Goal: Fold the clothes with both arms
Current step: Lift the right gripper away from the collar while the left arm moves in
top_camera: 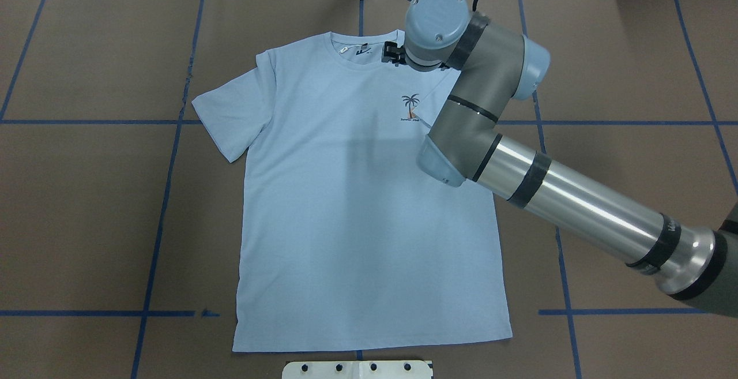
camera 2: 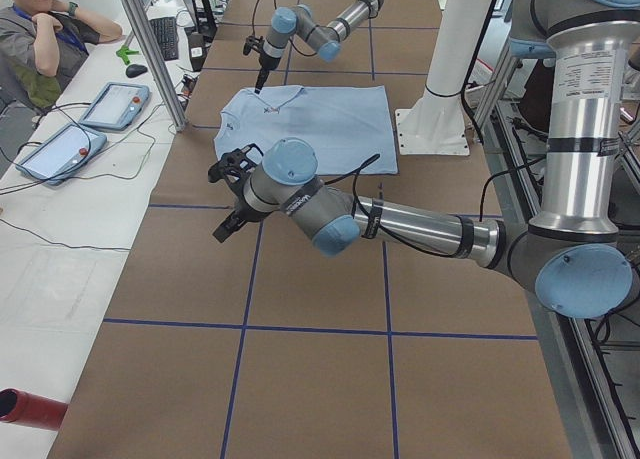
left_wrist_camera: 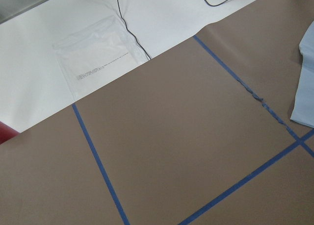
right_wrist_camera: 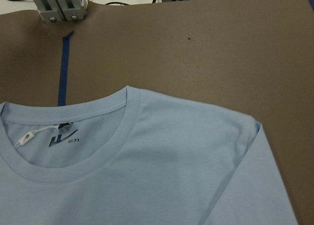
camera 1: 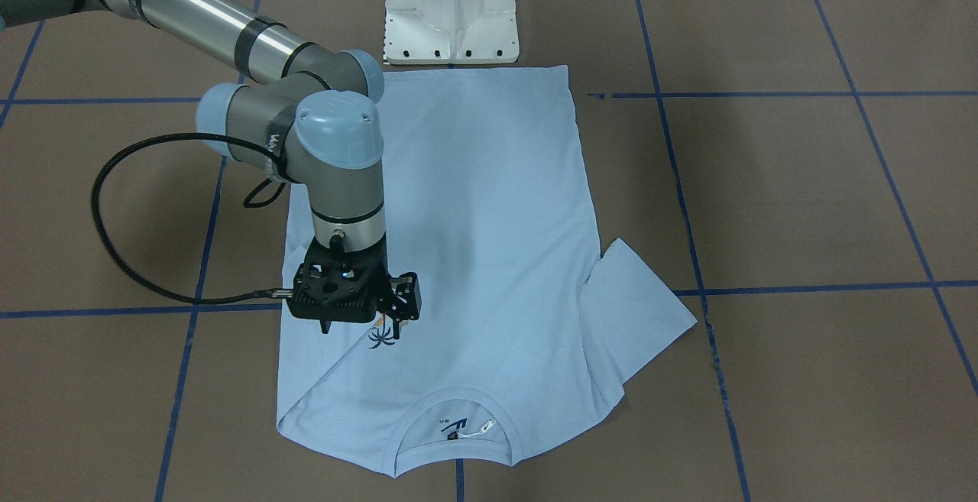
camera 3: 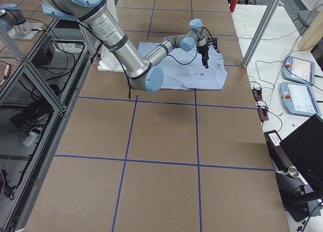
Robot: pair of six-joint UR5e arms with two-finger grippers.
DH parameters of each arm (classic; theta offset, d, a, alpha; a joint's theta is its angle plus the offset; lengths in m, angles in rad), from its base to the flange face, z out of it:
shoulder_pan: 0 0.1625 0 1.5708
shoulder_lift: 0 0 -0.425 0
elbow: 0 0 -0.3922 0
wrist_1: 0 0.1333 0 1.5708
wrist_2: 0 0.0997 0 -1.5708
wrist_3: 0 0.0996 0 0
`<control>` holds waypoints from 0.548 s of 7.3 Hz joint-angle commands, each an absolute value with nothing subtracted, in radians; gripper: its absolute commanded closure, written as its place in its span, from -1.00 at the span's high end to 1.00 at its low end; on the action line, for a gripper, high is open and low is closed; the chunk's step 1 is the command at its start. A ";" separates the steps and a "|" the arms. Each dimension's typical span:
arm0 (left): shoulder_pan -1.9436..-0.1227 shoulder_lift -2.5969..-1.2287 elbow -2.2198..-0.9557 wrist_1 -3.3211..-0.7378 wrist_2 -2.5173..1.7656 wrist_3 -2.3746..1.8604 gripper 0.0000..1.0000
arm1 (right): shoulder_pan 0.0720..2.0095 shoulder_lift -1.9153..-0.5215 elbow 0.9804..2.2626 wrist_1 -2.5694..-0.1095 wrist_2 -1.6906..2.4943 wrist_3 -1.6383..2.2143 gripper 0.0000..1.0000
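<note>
Right claw (camera 1: 359, 322) stands over the light blue T-shirt (camera 1: 489, 204) at its folded-in sleeve; left claw (camera 2: 228, 197) well apart; both are open

Right arm (camera 1: 200, 22): silver tube, grey joints, light blue caps (camera 1: 340, 131), black cable (camera 1: 94, 195).

The T-shirt (top_camera: 357, 206) is soft, matt cloth. The table (top_camera: 86, 206) is covered in smooth, dull brown paper with blue tape (top_camera: 165, 194) lines. The right arm (top_camera: 576, 206) has a shiny metal tube and smooth plastic caps.
</note>
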State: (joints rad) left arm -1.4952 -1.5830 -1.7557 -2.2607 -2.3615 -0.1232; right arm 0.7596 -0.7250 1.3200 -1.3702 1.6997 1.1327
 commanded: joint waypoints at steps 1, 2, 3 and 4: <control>-1.328 -1.666 -1.740 -2.289 -2.247 -0.466 1.00 | 0.947 -0.757 1.371 -1.422 1.947 0.897 1.00; -1.237 -1.699 -1.732 -2.290 -2.180 -0.612 1.00 | 1.019 -0.828 1.405 -1.422 2.026 0.758 1.00; -1.153 -1.729 -1.720 -2.293 -2.095 -0.699 0.87 | 1.082 -0.872 1.414 -1.420 2.072 0.639 1.00; -1.096 -1.779 -1.668 -2.305 -2.029 -0.788 0.71 | 1.154 -0.920 1.416 -1.417 2.153 0.535 1.00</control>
State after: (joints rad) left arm -1.1820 -1.7245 -1.7128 -2.2944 -2.1191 -0.6638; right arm 1.0639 -0.8585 1.4057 -1.4187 2.0585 0.6782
